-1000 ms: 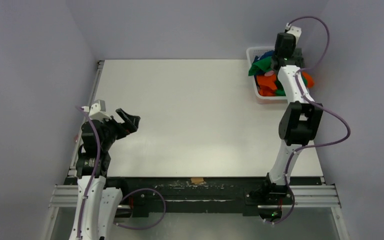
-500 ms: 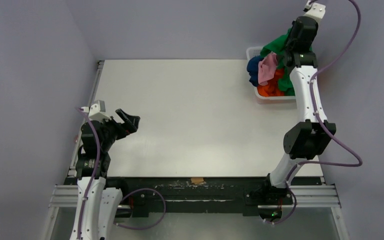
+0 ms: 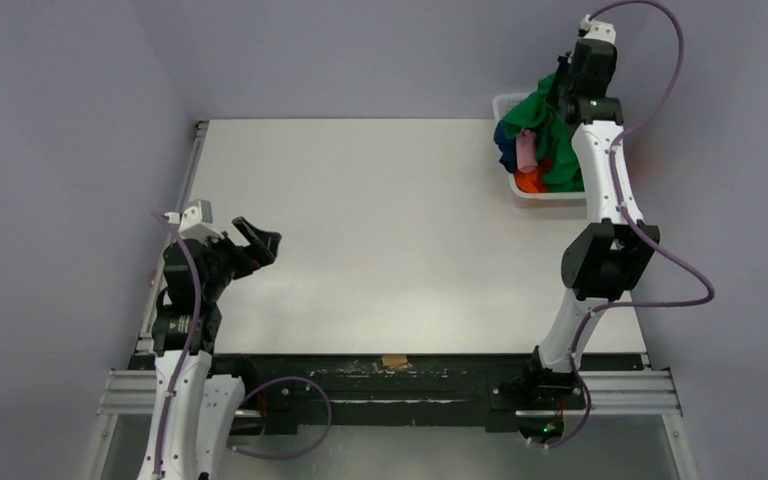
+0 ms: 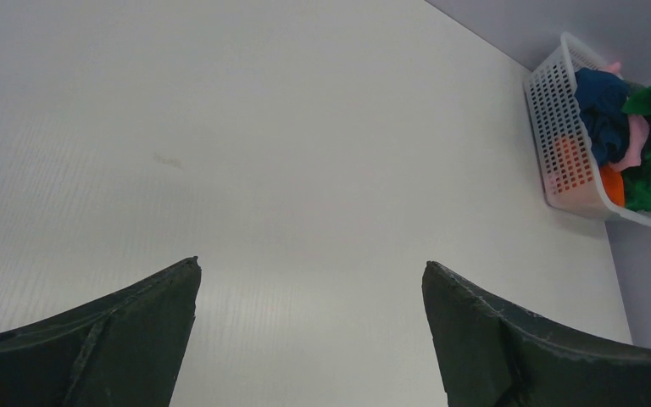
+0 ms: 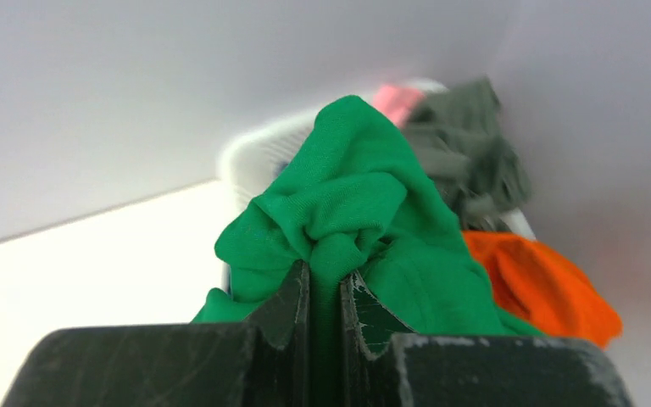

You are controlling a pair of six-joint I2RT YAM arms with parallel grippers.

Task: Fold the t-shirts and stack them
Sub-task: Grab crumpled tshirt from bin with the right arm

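Our right claw, clamped on the green shirt, is lowering it back into the basket. Our left claw waits, spread apart.

The green t-shirt is held up crumpled, one fold pinched in the shut jaws of the right gripper, above the white basket at the far right corner of the desk. A pink t-shirt, navy t-shirt, orange t-shirt and grey t-shirt are bunched unfolded inside.
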